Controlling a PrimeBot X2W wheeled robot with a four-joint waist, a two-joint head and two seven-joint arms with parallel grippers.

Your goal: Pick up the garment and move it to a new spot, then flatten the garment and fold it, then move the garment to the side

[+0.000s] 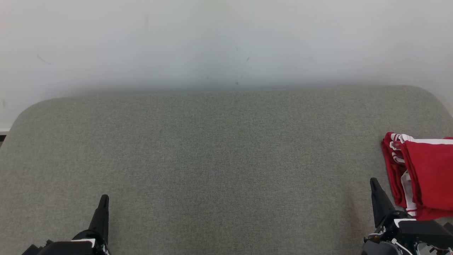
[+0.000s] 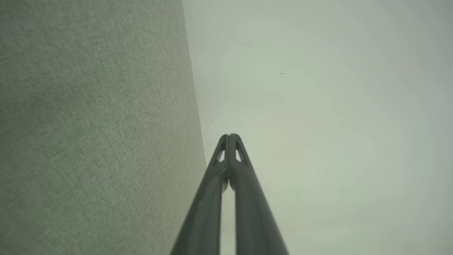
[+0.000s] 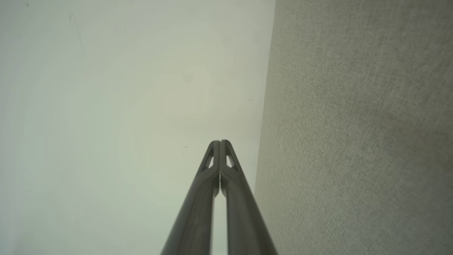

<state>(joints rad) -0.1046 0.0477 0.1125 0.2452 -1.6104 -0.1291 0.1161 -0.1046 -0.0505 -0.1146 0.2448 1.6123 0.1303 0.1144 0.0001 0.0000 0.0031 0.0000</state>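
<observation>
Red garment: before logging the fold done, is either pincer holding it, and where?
Nothing is held: left pincer and right pincer are shut, empty; the red garment lies on the grey fabric surface.

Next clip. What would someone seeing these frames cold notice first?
The red garment, white-striped and lying in folded layers at the far right edge of the grey padded surface, stands out at once. Next come the two dark claws low in the head view: the left claw and the right claw, both shut and empty, the right one close beside the garment.
</observation>
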